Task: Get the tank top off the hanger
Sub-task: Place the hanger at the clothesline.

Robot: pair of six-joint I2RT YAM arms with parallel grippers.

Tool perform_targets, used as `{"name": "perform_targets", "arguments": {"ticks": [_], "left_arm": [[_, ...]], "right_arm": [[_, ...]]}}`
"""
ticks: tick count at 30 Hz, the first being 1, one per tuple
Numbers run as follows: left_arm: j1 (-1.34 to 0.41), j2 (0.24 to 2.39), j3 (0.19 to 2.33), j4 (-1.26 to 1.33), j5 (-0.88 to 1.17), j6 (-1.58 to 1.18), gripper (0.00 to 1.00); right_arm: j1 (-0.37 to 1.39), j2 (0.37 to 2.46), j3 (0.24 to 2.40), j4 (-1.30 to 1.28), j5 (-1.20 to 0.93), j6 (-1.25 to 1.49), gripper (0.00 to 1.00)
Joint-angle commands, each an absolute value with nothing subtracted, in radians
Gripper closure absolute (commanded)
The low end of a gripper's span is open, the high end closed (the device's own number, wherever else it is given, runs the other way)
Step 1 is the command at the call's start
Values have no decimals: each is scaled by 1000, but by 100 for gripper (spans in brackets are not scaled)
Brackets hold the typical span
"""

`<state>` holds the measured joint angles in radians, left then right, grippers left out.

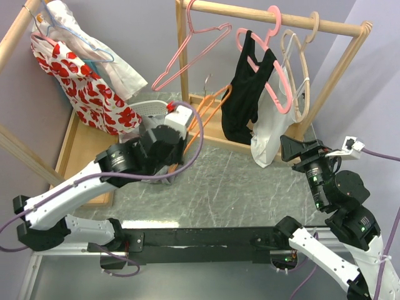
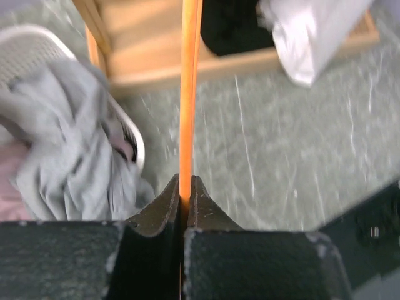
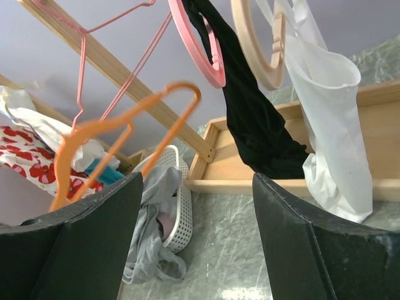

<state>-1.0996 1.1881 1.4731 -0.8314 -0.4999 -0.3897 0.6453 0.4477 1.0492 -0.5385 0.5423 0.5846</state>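
The grey-marbled table (image 1: pixel 250 181) took up the middle of the top view, with a wooden rack (image 1: pixel 250 12) standing at its far edge and a red-flowered dress (image 1: pixel 87 87) hanging on a second rack at the far left. On the far rack a black top (image 1: pixel 244 94) hung from a thick pink hanger (image 3: pixel 211 80), and just beside it a white top (image 1: pixel 269 134) hung from a beige hanger (image 3: pixel 270 80); both garments draped down to the rack's wooden base. A white basket (image 1: pixel 150 109) sat on the table near the rack's left post, and a crumpled grey top (image 2: pixel 62 137) lay in it, spilling over the rim onto the table (its straps showed as loose loops in the right wrist view). The orange hanger (image 2: pixel 189 94) carried no garment and was tilted above the table next to the basket, well apart from the rod. The left gripper (image 2: pixel 185 187) was closed tight on that hanger, with the orange bar pinched between its fingertips. The right gripper (image 3: pixel 197 187) was spread wide with nothing between its fingers, raised at the table's right side and facing the hanging tops without touching them.
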Motion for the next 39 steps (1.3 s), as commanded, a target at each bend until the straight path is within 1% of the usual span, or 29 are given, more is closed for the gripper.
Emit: {"name": "perform_targets", "arguments": {"ticks": [1, 2, 3, 4, 9, 13, 15, 22, 27, 31, 36, 39], "left_arm": [[-1007, 1302, 1625, -698, -554, -301, 99], [-970, 1330, 1659, -692, -519, -298, 99], [-936, 1356, 1690, -683, -440, -292, 99], [-884, 1408, 1744, -663, -421, -279, 99], [-787, 1552, 1911, -630, -339, -239, 99], [-764, 1685, 2092, -655, -281, -216, 99], [-761, 1726, 2134, -660, -273, -215, 99], [-726, 1778, 2192, -603, -264, -222, 99], [-719, 1769, 2157, -499, -284, -215, 99], [-716, 1821, 2223, -512, -279, -213, 99], [-716, 1755, 2091, -394, -261, -225, 99], [-716, 1749, 2098, -409, -253, -229, 99]], "right_arm": [[644, 482, 1069, -499, 561, 574, 22], [644, 485, 1068, -496, 558, 575, 22], [643, 489, 1066, -491, 557, 574, 22], [644, 495, 1066, -488, 551, 575, 22], [644, 506, 1075, -468, 514, 575, 22], [646, 503, 1066, -466, 515, 571, 22], [646, 502, 1062, -471, 528, 572, 21], [644, 506, 1055, -474, 531, 571, 21], [644, 517, 1060, -468, 523, 569, 21], [644, 522, 1058, -466, 517, 569, 21], [644, 523, 1057, -471, 518, 571, 21], [644, 518, 1051, -469, 528, 572, 21]]}}
